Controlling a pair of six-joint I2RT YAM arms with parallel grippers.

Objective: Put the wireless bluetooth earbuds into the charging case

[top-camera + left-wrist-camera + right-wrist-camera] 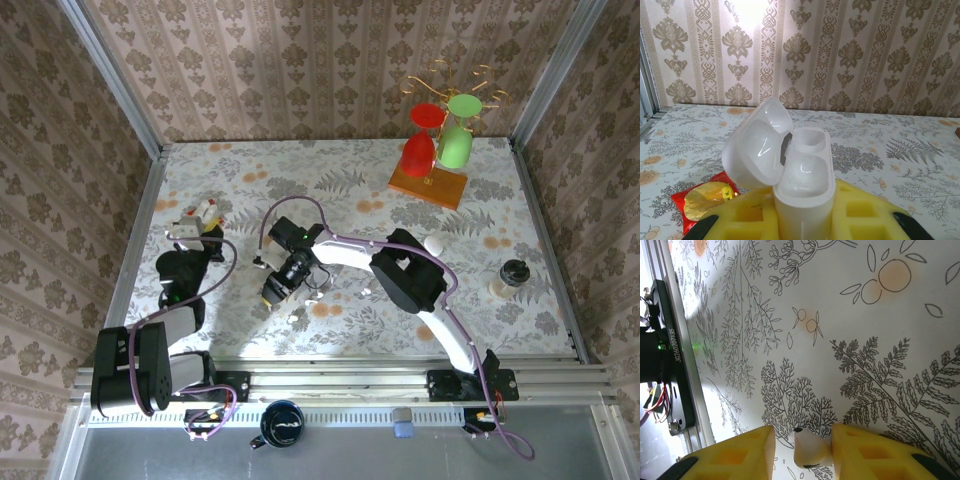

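Case [805,186], glossy white, hinged lid open

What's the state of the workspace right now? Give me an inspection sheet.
Surface: floral tablecloth, no spills seen.
Job's things: one earbud being gripped; charging case lid open, nothing seen inside.
Clutter: cup rack, dark-lidded jar, red-gold packet, dark mug near the arm bases.
Fingers: left fingers shut on the charging case; right fingers closing on the earbud.
Cables: purple cable loops along the right arm.
Surroundings: patterned wallpaper walls.
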